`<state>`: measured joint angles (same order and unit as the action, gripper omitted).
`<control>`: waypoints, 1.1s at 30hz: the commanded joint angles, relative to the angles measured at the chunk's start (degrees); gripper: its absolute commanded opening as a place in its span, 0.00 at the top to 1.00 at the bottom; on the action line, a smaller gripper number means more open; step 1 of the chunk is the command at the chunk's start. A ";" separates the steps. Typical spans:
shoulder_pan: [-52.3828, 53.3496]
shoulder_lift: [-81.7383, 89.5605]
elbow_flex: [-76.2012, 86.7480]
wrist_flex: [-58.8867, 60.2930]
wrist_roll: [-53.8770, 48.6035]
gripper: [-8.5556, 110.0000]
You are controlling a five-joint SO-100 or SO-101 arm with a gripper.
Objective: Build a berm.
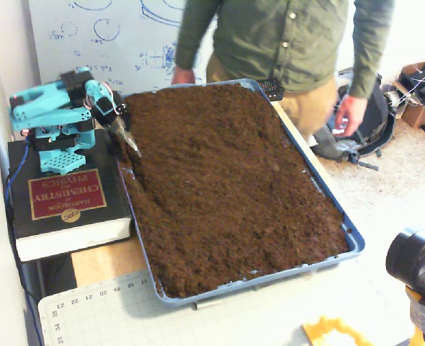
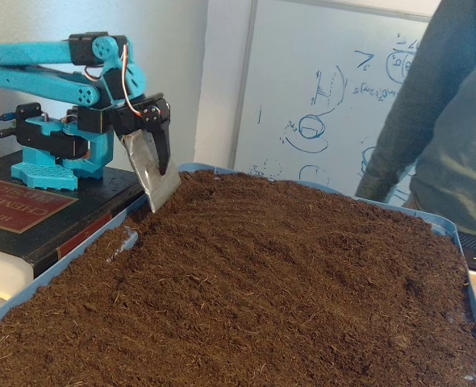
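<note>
Dark brown soil (image 1: 227,180); blue tray (image 1: 351,234); turquoise arm (image 2: 56,68); black book (image 1: 65,209), maroon-and-gold label; olive-green shirt (image 1: 284,32).

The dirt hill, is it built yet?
Not yet. The soil in the tray lies mostly flat, with no clear ridge anywhere. Right now the claw, carrying a flat metal blade, sits at the soil's edge next to the book. Piling the soil into a hill is still all to do.
</note>
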<state>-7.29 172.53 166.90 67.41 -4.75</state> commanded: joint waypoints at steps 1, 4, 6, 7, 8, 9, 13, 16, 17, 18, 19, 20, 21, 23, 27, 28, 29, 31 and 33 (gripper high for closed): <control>0.26 -4.92 -9.84 0.09 0.88 0.92; 0.26 -8.96 -15.47 0.18 1.05 0.92; 0.26 -12.48 -18.63 0.53 2.11 0.92; 0.26 -14.41 -20.21 0.70 3.34 0.92; 0.26 -16.61 -21.53 0.79 4.83 0.92; 0.18 -18.81 -22.68 0.88 6.50 0.92; -3.52 -27.16 -26.81 0.35 12.39 0.92; -7.38 -34.10 -30.41 0.26 18.37 0.92; -8.61 -36.74 -31.82 0.18 20.65 0.92; -9.76 -39.64 -33.49 0.18 23.12 0.92; -10.90 -42.54 -35.42 0.18 25.31 0.92; -12.13 -45.35 -37.27 0.18 27.16 0.92; -13.18 -48.16 -39.11 0.18 28.65 0.92; -14.68 -53.61 -42.36 0.18 30.76 0.92; -15.82 -64.69 -46.05 0.09 31.46 0.92; -15.91 -67.32 -46.41 0.09 31.46 0.92; -16.00 -69.87 -46.58 0.09 31.46 0.92; -16.26 -74.44 -47.55 0.00 31.99 0.92; -17.31 -78.13 -48.25 -1.14 32.08 0.92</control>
<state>-23.38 97.12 123.66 67.50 26.72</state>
